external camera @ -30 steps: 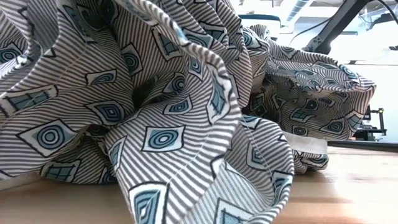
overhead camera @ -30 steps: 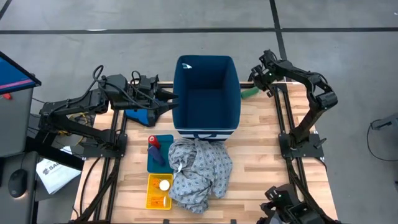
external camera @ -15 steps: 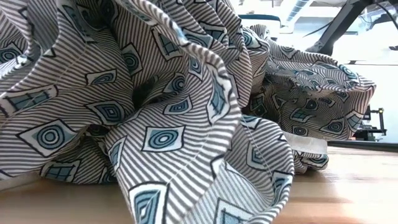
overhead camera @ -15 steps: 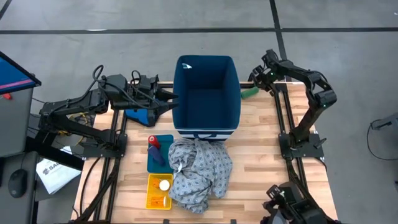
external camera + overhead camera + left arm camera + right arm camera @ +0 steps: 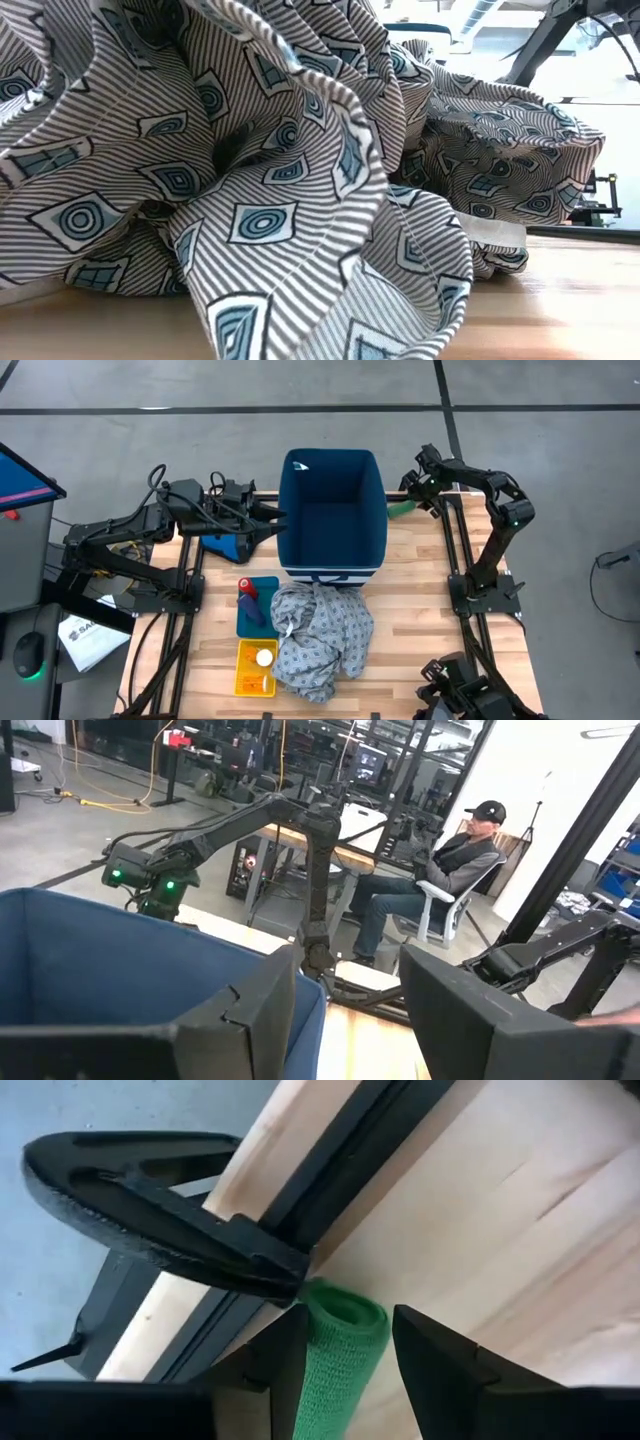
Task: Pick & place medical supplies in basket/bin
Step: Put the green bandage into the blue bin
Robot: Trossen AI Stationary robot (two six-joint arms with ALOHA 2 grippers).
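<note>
1. Since the picture a second back, my right arm's elbow has drawn in a little toward the upper left of the overhead view. My right pincer [image 5: 408,493] has stayed by the far right corner of the bin [image 5: 333,510]. Nothing else on the tabletop [image 5: 420,600] has moved.
2. My right pincer sits low over the green roll [image 5: 338,1350] at the tabletop's far edge. In my right wrist view the roll lies between my two fingers [image 5: 285,1355], which stand apart on either side of it. I cannot tell whether they touch it.
3. In the overhead view the green roll [image 5: 401,509] lies just right of the bin, in the upper middle of the frame, partly under my pincer.
4. My left pincer [image 5: 272,522] waits at the bin's left wall, centre left of the overhead view. Its fingers [image 5: 245,1010] stand apart with nothing between them, and the bin's blue rim [image 5: 120,935] is just ahead.
5. The patterned gown [image 5: 320,640] lies heaped on the tabletop below the bin, in the lower middle of the overhead view. It fills nearly all of the low view [image 5: 250,180].
6. Left of the gown sit a yellow tray [image 5: 244,678] holding a white-capped bottle [image 5: 264,657], and above it a teal tray holding a red piece [image 5: 245,588] and a dark blue piece.
7. A seated person [image 5: 440,870] shows in the room beyond, upper right of my left wrist view.
</note>
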